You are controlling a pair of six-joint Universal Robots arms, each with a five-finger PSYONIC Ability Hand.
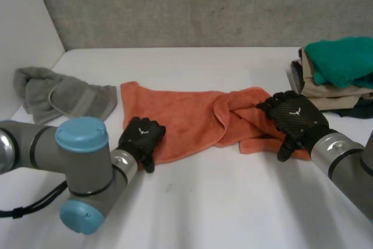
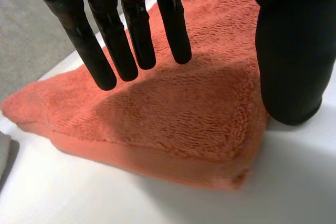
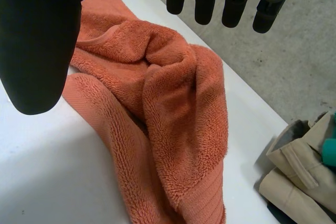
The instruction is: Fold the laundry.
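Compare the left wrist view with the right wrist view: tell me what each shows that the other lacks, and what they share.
Left wrist view, not the right: the left hand, fingers straight, over a flat corner of the orange towel. Right wrist view, not the left: the right hand, open above the towel's bunched, twisted end, and a pile of clothes beside it. Both: the orange towel lying on the white table.

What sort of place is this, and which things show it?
Likely a robot test bench for folding laundry: a plain white table, an orange towel, a grey towel and a pile of clothes.
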